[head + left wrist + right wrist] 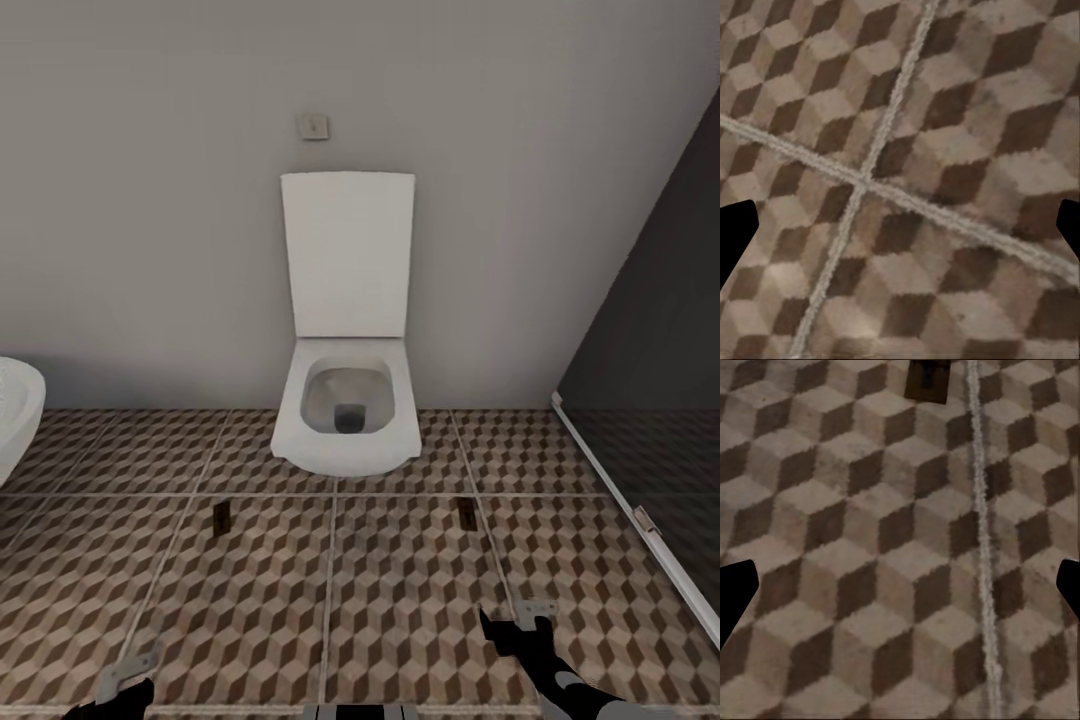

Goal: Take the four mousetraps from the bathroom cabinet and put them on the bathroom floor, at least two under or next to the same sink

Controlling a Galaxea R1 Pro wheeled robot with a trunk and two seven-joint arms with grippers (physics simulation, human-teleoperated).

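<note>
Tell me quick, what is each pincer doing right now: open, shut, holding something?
Left pincer: open, empty, over the tiled floor.
Right pincer: open, empty, over the floor, with a small dark mousetrap lying ahead.

The basin (15, 415) was cut off at the left edge; two small dark floor objects (222, 516) were too small to identify.

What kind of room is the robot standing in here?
A bathroom, most likely. A white toilet with its lid up stands against the wall, the edge of a white basin shows beside it, and a dark glass shower screen stands opposite the basin.
</note>
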